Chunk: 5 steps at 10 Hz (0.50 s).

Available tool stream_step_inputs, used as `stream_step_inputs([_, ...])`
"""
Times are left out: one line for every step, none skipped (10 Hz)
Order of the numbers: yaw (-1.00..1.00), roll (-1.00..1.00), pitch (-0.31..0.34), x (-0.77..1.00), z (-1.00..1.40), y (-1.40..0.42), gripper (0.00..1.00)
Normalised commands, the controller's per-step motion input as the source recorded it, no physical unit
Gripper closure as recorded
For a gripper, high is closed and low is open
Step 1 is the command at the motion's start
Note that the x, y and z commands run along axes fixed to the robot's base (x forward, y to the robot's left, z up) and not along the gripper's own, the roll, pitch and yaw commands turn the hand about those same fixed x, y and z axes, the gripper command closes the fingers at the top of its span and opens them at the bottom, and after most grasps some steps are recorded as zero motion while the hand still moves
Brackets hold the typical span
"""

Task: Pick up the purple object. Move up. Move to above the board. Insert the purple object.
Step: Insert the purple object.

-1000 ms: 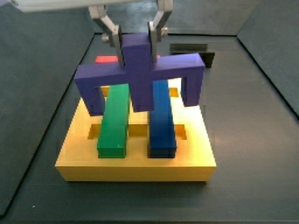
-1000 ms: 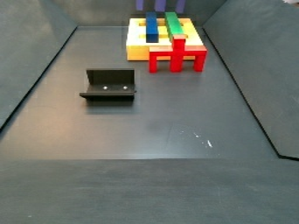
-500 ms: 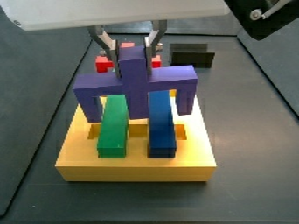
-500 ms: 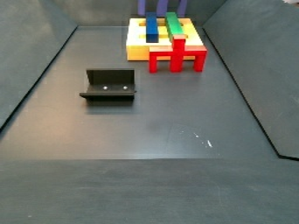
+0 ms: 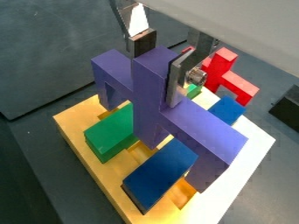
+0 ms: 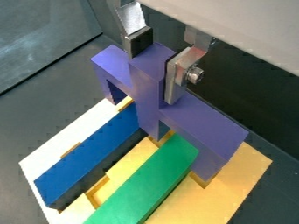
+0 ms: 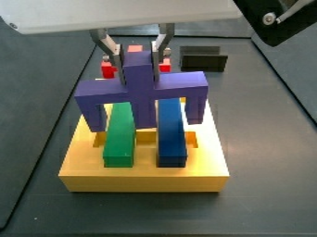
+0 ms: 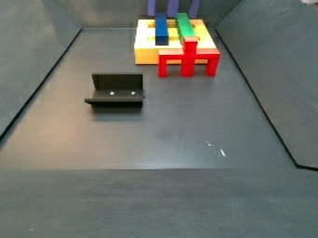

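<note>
The purple object (image 7: 143,91) is a bridge-shaped piece held above the yellow board (image 7: 143,173). Its legs come down outside the green bar (image 7: 120,134) and the blue bar (image 7: 171,134), above the board's top surface. My gripper (image 7: 136,46) is above the board's far part, shut on the piece's central upright post. Both wrist views show the post between the fingers (image 5: 181,77) (image 6: 181,74), with the gripper (image 5: 160,59) (image 6: 159,58) over the crossbar (image 5: 152,101) (image 6: 152,92). In a side view the board (image 8: 147,51) shows, far back, and the gripper is out of frame.
A red cross-shaped block (image 8: 189,61) (image 5: 229,79) stands against the board's edge, behind it in a side view (image 7: 109,67). The fixture (image 8: 115,90) (image 7: 205,60) stands on the dark floor away from the board. Grey walls enclose the floor.
My gripper has come down with the purple object. The crossbar now sits lower over the two bars, and its legs are still above the board.
</note>
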Motion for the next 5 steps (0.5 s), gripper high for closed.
stream_step_inputs([0.0,-0.13,0.0,0.0,0.0,-0.04,1.0])
stream_step_inputs([0.0,-0.18,0.006,0.04,0.0,-0.01,1.0])
stream_step_inputs([0.0,-0.24,0.031,0.08,-0.03,0.0,1.0])
stream_step_inputs([0.0,-0.25,0.027,0.07,-0.03,0.0,1.0])
stream_step_inputs([0.0,-0.24,0.024,0.05,-0.03,0.0,1.0])
